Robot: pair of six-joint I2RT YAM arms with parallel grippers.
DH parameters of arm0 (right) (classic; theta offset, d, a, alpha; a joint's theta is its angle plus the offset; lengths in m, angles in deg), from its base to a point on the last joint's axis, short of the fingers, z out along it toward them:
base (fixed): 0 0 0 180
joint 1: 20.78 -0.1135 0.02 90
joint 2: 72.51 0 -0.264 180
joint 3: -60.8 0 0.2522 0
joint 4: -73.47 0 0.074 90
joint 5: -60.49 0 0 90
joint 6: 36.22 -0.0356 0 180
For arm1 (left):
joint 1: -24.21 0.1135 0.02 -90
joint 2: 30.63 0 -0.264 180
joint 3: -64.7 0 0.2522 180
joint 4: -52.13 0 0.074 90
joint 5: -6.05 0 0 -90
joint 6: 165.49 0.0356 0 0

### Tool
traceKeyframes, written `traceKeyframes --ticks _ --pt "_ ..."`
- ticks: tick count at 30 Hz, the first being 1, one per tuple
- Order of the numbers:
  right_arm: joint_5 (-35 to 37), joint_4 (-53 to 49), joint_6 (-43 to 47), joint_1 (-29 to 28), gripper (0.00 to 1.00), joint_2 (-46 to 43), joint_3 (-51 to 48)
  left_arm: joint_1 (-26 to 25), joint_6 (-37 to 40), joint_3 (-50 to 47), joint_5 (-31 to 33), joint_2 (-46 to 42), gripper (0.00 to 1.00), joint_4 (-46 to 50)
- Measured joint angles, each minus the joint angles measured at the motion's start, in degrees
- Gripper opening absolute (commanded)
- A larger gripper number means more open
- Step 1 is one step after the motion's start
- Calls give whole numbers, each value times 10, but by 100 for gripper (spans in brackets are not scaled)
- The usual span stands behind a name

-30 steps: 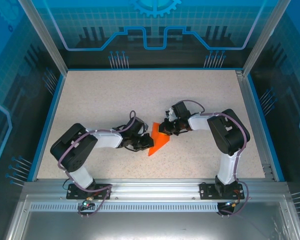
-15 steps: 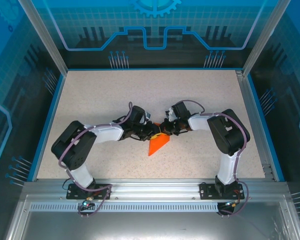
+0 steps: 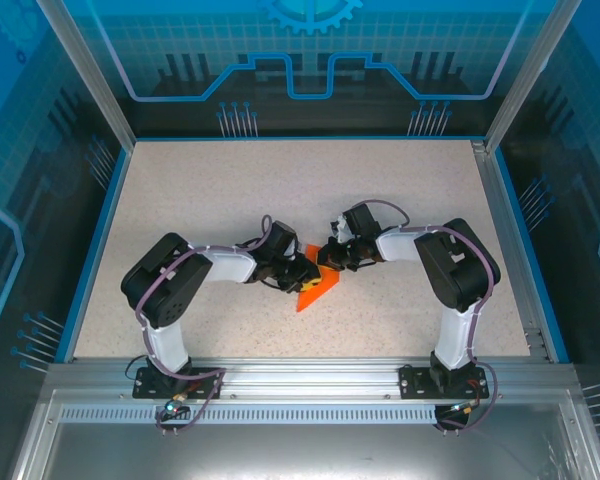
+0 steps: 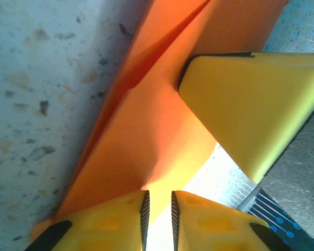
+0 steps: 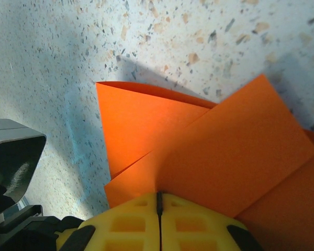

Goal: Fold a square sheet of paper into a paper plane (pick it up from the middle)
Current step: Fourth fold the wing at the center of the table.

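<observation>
Both arms bend low over the speckled table [image 3: 200, 190], and their tips meet in the middle at the folded, pointed, bright orange paper plane [image 3: 314, 292]. The right gripper [image 5: 158, 197] is squeezed closed on one edge of the paper plane. The left gripper [image 4: 158, 198] has its yellow fingers [image 4: 120, 222] almost together with paper running into the thin gap, but I cannot tell if it pinches.

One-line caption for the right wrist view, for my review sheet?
Right end effector shut on the edge of folded orange paper on the speckled table.
</observation>
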Motion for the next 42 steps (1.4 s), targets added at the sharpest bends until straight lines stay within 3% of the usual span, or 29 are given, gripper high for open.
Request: traceKeyframes --ticks 27,42 --pt "3 -1 -2 -1 7 0 0 -8 85 -112 -17 -88 23 -1" --pt "7 -1 -3 -3 7 -1 0 -13 169 -115 -47 -134 23 159"
